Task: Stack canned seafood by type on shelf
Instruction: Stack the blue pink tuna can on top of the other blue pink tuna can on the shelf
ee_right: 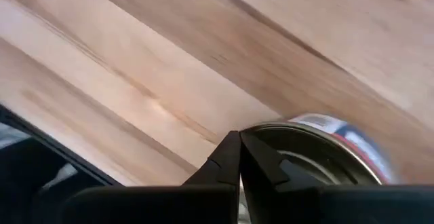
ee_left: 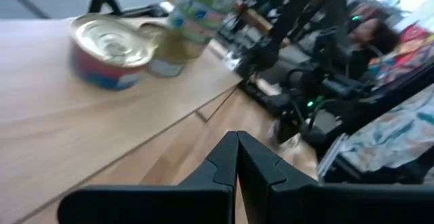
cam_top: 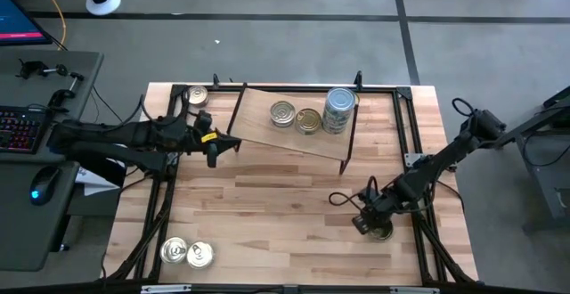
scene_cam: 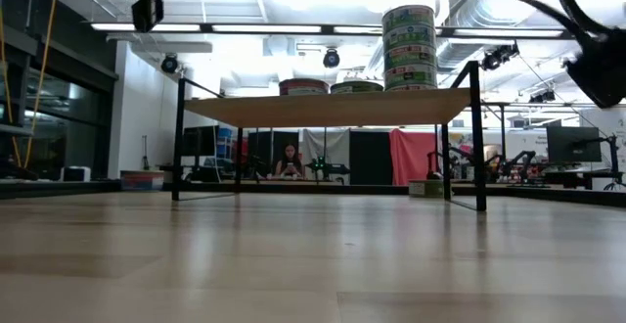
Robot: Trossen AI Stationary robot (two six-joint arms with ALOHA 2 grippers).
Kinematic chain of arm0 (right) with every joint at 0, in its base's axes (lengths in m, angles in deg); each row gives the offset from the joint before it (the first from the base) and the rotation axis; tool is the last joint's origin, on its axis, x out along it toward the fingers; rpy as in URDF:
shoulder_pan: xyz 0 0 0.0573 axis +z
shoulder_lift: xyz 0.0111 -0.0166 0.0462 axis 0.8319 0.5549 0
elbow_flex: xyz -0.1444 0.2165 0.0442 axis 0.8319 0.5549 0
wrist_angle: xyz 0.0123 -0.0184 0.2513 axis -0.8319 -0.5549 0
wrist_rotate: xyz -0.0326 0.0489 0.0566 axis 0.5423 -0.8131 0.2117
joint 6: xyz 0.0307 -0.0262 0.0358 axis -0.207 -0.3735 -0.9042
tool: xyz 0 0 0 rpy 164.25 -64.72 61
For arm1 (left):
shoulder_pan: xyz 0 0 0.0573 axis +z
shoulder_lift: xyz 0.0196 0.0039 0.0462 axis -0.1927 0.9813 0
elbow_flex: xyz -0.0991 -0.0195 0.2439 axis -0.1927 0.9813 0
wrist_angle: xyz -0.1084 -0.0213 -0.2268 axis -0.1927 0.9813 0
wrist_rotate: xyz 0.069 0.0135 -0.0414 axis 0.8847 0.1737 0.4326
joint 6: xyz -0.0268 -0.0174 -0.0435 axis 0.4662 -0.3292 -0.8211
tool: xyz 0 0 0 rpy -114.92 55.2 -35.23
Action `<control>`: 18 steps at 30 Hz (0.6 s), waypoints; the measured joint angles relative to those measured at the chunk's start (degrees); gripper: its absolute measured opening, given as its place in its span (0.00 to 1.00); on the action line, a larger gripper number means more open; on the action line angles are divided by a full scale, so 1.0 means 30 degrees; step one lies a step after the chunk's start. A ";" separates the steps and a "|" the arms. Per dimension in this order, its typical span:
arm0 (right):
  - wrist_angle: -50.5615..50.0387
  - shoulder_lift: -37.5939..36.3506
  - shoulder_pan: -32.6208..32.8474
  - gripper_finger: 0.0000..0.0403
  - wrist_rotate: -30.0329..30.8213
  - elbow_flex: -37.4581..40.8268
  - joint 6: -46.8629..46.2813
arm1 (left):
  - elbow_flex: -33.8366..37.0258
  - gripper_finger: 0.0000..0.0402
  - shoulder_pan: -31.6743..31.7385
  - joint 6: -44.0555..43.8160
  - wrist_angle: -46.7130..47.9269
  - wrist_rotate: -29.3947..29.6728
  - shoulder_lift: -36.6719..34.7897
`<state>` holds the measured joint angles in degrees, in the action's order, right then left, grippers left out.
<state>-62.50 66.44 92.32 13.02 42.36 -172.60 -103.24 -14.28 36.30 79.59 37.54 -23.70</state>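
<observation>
The shelf (cam_top: 267,129) stands at the table's far middle. On it are a silver-topped tin (cam_top: 281,113), a gold-topped tin (cam_top: 308,120) and a stack of pale-blue tins (cam_top: 339,109). My left gripper (cam_top: 223,147) hangs shut in the air off the shelf's near left corner, holding nothing. My right gripper (cam_top: 367,225) is shut and points steeply down at the near right, right beside a tin (cam_top: 383,232) lying on the table. In the right wrist view this tin (ee_right: 325,149) shows just past the shut fingertips (ee_right: 230,157). My right gripper's shut fingertips stand at the rim (ee_right: 271,130) of the tin on the table, coming from above at a slant. I cannot tell whether they touch it. The tin lies flat on the tabletop.
One tin (cam_top: 197,95) lies on the table at the far left beside the shelf. Two more tins (cam_top: 175,251) (cam_top: 199,255) lie at the near left corner. A black metal frame (cam_top: 405,125) runs along the table's edges. Bare wood lies between the arms.
</observation>
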 joint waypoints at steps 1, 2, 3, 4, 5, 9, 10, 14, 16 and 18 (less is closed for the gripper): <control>-0.0115 0.0000 -0.0005 0.00 0.0332 -0.0224 0.0148 | 0.0000 0.00 -0.0089 0.0000 -0.0508 0.0055 0.0185; -0.0335 0.0000 -0.0005 0.00 0.0661 -0.0457 0.0377 | 0.0000 0.00 -0.0161 0.0000 -0.0984 0.0166 0.0377; -0.0583 0.0000 -0.0005 0.00 0.1031 -0.0704 0.0665 | 0.0000 0.00 -0.0212 -0.0002 -0.1536 0.0246 0.0591; -0.0873 0.0007 -0.0002 0.00 0.1493 -0.0984 0.0954 | 0.0000 0.00 -0.0237 0.0000 -0.2119 0.0294 0.0804; -0.1173 0.0007 0.0002 0.00 0.1953 -0.1286 0.1339 | 0.0000 0.00 -0.0237 0.0000 -0.2703 0.0312 0.1027; -0.2043 0.0007 0.0064 0.00 0.2961 -0.2462 0.3404 | 0.0000 0.00 -0.0329 -0.0163 -0.5335 0.0312 0.2314; -0.2026 0.0007 0.0143 0.00 0.2967 -0.2770 0.4138 | 0.0000 0.00 -0.0454 -0.0240 -0.6051 0.0313 0.2696; -0.1974 0.0000 0.0956 0.00 0.2780 -0.3435 0.6422 | -0.0007 0.00 -0.1464 -0.0059 -0.8677 0.0304 0.4771; -0.2244 0.0000 0.1507 0.00 0.2729 -0.3425 0.6869 | -0.0007 0.00 -0.2190 0.0174 -0.9709 0.0304 0.6102; -0.2330 -0.0007 0.2050 0.00 0.2460 -0.3056 0.7047 | -0.0007 0.00 -0.3023 0.0486 -1.0361 0.0304 0.7520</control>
<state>-69.50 66.42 98.47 20.40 33.19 -151.46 -103.26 -23.34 37.76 48.50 38.45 -1.14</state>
